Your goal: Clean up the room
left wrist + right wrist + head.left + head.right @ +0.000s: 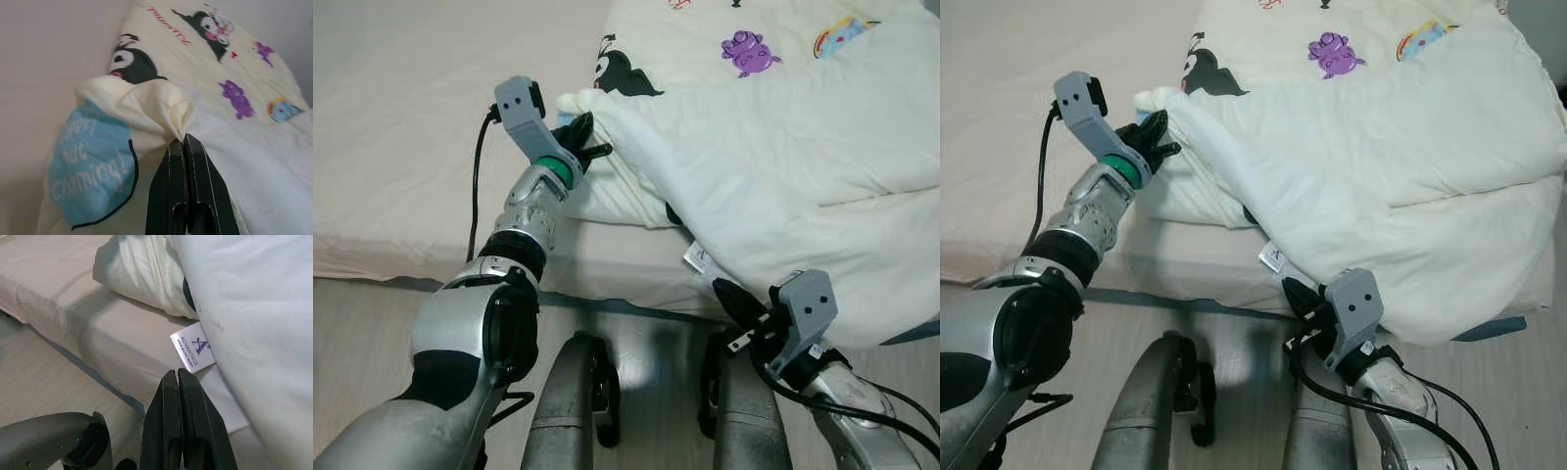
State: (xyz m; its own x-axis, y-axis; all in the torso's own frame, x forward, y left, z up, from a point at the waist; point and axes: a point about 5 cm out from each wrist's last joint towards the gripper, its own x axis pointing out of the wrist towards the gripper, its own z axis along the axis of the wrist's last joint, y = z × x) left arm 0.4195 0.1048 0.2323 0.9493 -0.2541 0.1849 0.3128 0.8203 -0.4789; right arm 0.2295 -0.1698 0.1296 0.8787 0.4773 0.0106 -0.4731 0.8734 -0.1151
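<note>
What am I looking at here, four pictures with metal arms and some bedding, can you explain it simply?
This is a humanoid robot tidying a bed. The two wider pictures come from cameras in its head, looking down at its own silver arms. The other two come from cameras on its wrists, looking along each end effector's two black fingers. On the pale beige bed lies a folded cream quilt with cartoon prints. The left end effector is shut on a bunched corner of that quilt, seen close up in the left wrist view. The right end effector, fingers together and holding nothing, sits at the bed's near edge by a small white sewn-in label.
</note>
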